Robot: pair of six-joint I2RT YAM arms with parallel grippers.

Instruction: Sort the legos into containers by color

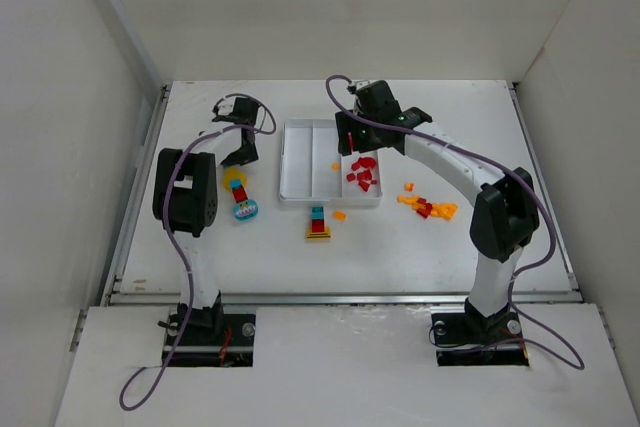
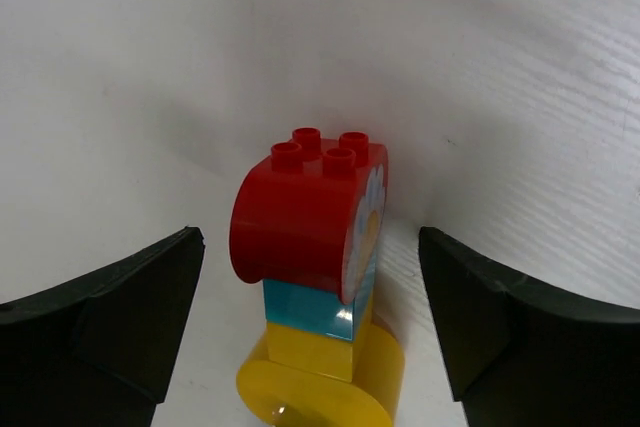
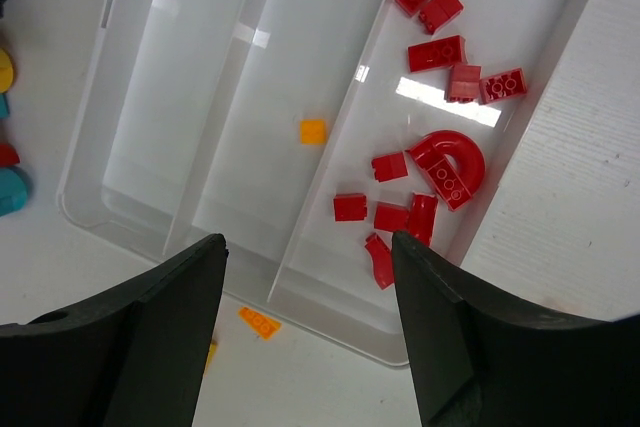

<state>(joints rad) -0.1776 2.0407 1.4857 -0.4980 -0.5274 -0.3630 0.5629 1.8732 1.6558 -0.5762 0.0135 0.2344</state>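
The left tool (image 2: 310, 247) stands open, with one finger on each side of a stacked clump (image 2: 315, 277) of legos: a red rounded brick on a teal one, on a yellow base. The fingers do not touch it; a gap shows on both sides. They seem placed like this in order to close on the clump, which mixes three colours and probably must be taken apart before sorting. This clump stands on the counter (image 1: 400, 257) to the left of the white tray (image 1: 298, 162), and a second clump (image 1: 244, 210) lies near it.

The right tool (image 3: 307, 247) is also open and holds nothing. It hangs above the tray. The right compartment (image 3: 530, 27) holds only red bricks (image 3: 437, 52), the middle one has a single orange piece (image 3: 313, 131), and the left one shows nothing inside. A loose pile (image 1: 430, 207) of orange and red pieces waits on the counter to the right of the tray, so most of the sorting looks not yet done.
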